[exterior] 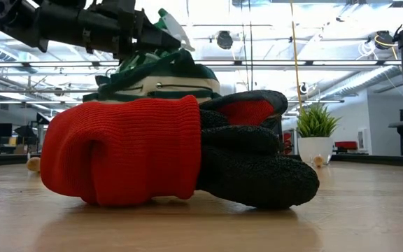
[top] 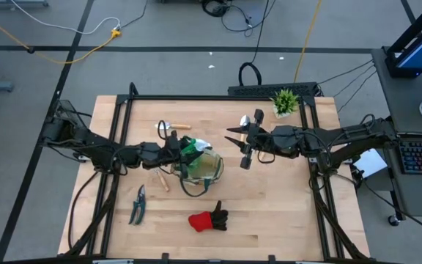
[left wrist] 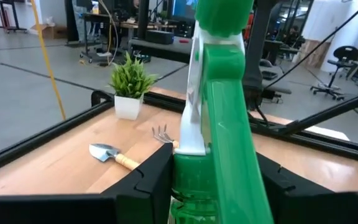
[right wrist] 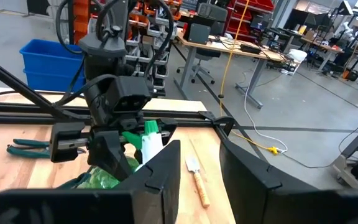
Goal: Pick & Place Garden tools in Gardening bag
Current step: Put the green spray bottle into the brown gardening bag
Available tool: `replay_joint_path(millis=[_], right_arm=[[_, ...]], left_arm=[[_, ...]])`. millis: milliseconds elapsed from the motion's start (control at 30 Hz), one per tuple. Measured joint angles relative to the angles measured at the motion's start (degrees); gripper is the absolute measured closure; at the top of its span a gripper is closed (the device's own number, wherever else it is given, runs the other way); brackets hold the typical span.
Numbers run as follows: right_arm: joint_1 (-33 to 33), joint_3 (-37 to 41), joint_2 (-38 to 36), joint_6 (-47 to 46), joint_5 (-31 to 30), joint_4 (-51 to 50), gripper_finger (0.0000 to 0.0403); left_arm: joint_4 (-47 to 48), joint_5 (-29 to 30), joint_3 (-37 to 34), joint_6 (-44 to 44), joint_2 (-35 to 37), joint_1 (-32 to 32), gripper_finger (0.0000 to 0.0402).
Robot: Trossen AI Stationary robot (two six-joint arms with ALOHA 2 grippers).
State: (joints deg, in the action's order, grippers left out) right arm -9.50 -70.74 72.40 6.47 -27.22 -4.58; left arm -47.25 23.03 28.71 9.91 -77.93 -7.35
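Observation:
My left gripper (top: 180, 152) is shut on a green-and-white spray bottle (top: 193, 145) right over the left rim of the round tan gardening bag (top: 205, 167). My right gripper (top: 244, 147) hangs open to the bag's right, higher up, with nothing between its fingers (right wrist: 199, 142). On the table lie a wooden-handled trowel (top: 174, 126), another wooden-handled tool (top: 161, 180), dark-handled pruning shears (top: 138, 204) and a red-and-black glove (top: 209, 220). The glove (exterior: 173, 150) fills the low view, with the bag (exterior: 161, 80) behind it. My left gripper pinches the bottle's green body just below the white spray head (left wrist: 188, 180) between its two fingers (left wrist: 148, 180). The fingers lie level, coming from the table's left. The bottle's head is up; its lower end is hidden, so whether it touches the bag cannot be told.
A small spiky potted plant (top: 285, 101) stands at the far right of the table. A black frame rail (top: 218, 95) runs along the far edge. Another trowel and a small hand fork, both wooden-handled, lie between the bag and the table's right edge.

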Motion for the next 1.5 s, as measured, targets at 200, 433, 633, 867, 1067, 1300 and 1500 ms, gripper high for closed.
replay_joint_path(millis=[200,433,633,867,1067,1300,1500], right_arm=[[0.0,0.0,0.0,0.03,0.0,-0.02,0.0298],[0.0,0.0,0.0,0.13,0.02,-0.04,0.0298],[0.0,0.0,0.0,0.16,0.02,-0.15,0.0298],[0.0,0.01,0.0,0.16,0.07,-0.5,0.0298],[0.0,0.02,0.0,0.16,0.24,-0.59,0.0298],[0.02,0.02,0.0,0.16,0.24,-0.59,0.0298],[0.02,0.02,0.0,0.16,0.24,-0.61,0.0298]], left_arm=[[-6.5,-2.16,0.0,-2.41,0.0,0.7,0.0243],[-5.27,-3.29,0.0,-2.23,-0.27,0.7,0.0251],[0.78,-3.47,0.0,0.12,-0.85,0.68,0.0255],[6.78,-3.55,0.0,1.81,-0.87,0.4,0.0241],[7.39,-3.58,0.0,1.77,-0.76,0.24,0.025],[11.08,-3.58,0.0,1.75,0.91,0.24,0.0235],[18.06,-3.56,0.0,0.87,6.11,0.24,0.0226]])
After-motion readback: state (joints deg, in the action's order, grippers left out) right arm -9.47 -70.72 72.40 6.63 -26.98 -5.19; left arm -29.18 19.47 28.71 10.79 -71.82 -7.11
